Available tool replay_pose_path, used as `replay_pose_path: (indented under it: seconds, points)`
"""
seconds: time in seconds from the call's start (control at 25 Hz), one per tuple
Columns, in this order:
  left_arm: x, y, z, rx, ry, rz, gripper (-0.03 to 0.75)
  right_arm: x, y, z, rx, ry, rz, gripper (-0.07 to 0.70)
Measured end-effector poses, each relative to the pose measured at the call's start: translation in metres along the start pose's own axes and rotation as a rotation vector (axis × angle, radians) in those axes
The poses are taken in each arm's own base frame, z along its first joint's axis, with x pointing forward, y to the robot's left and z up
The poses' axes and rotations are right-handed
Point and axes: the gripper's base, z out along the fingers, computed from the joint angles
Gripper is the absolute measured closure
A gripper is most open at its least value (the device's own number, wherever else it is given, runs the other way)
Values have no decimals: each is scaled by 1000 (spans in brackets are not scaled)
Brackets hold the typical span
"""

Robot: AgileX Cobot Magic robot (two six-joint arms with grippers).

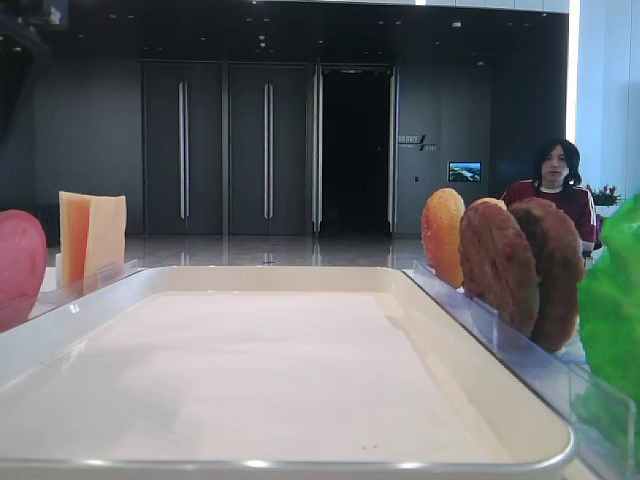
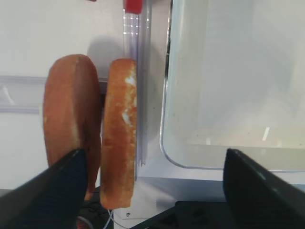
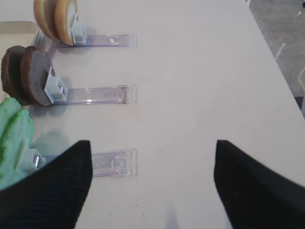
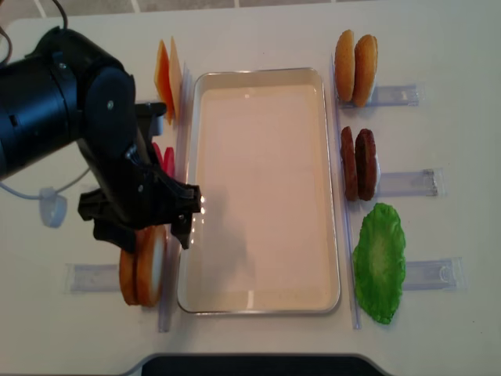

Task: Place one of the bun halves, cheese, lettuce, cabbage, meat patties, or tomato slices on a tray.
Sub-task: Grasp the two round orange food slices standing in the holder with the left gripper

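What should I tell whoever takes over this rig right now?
Left gripper: open, lowered around the two bun halves standing in the rack left of the tray, holding nothing.
Right gripper: open, empty, over bare table beside the lettuce.
Cheese and tomato slices left of the tray; meat patties on the right.
Done: nothing on the tray.
Left: pick one item and place it.

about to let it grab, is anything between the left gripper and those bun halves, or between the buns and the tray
Nothing visible blocks either. The open left gripper is lowered around the two upright bun halves. Between the buns and the tray stands just the low clear rack and the tray's raised rim.
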Motion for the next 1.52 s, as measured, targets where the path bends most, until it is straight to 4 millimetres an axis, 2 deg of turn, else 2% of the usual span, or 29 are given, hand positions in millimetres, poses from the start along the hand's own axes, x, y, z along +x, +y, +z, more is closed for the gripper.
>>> replay_pose_path:
  seconds: [1.36, 1.52]
  points:
    - [0, -3, 4, 12, 26, 20, 24, 0, 0, 0, 0, 0, 0, 97]
    - [6, 1, 14, -15, 63, 22, 24, 0, 0, 0, 0, 0, 0, 97]
